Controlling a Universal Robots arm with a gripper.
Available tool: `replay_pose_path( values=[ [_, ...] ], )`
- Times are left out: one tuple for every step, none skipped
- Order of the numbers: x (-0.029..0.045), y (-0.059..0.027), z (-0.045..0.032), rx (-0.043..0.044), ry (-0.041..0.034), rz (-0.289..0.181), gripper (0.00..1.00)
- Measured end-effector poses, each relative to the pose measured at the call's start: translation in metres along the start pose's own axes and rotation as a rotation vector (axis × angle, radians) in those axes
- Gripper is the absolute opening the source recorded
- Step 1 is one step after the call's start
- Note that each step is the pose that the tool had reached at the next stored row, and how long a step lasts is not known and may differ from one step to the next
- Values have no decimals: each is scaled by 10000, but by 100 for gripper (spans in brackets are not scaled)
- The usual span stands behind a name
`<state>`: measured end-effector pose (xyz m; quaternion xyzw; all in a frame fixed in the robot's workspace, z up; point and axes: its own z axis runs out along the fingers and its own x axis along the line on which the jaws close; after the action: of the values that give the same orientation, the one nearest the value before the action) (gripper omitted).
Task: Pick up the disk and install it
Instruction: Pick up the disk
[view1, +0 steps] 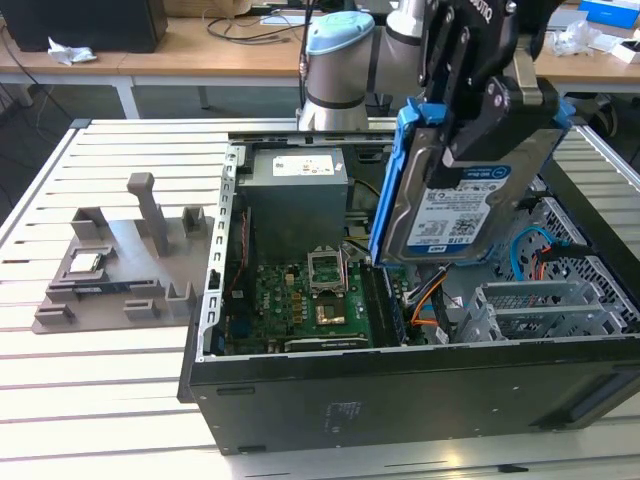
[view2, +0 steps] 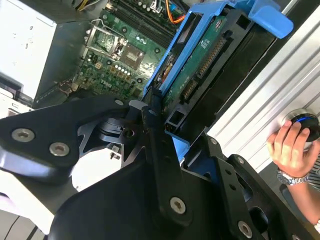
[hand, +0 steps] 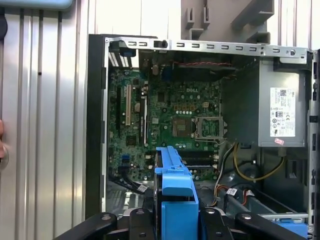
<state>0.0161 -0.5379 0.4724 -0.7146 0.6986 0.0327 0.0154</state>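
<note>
The disk (view1: 462, 205), a silver drive with a white-and-blue label in a blue bracket, hangs upright and slightly tilted above the open computer case (view1: 400, 390). My gripper (view1: 478, 135) is shut on it from above, black fingers clamping its upper part. In the second wrist view the black fingers (view2: 152, 132) pinch the blue bracket (view2: 197, 65), with the drive's connector edge showing. The first wrist view has the bracket's end (hand: 175, 192) over the motherboard (hand: 170, 115). The disk is over the case's middle, between the motherboard (view1: 300, 310) and the drive cage (view1: 555, 300).
A grey power-supply box (view1: 297, 190) sits at the case's back. Orange and blue cables (view1: 430, 300) lie below the disk. A grey fixture (view1: 110, 270) with a small chip (view1: 85, 263) stands at the exterior view's left. A person's hand (view2: 290, 145) rests by the slatted table's edge.
</note>
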Motion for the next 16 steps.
replay_pose_path(
  values=[
    [15,-33,3,-4,1,-8,37],
    [25,-61,6,-9,2,-14,37],
    [35,-94,9,-16,1,-20,37],
    [44,-123,12,-22,1,-25,37],
    [58,-174,17,-30,2,-36,37],
    [65,-200,19,-35,1,-41,37],
    [74,-231,22,-40,1,-48,37],
    [90,-266,25,-45,1,-51,37],
    [103,-292,27,-49,2,-54,37],
    [121,-324,29,-54,2,-59,37],
    [138,-348,30,-57,2,-61,37],
    [159,-379,32,-59,2,-65,37],
    [175,-400,34,-61,1,-66,37],
    [205,-449,38,-66,1,-70,37],
    [218,-479,40,-70,1,-74,37],
    [228,-521,44,-75,2,-80,37]
  ],
)
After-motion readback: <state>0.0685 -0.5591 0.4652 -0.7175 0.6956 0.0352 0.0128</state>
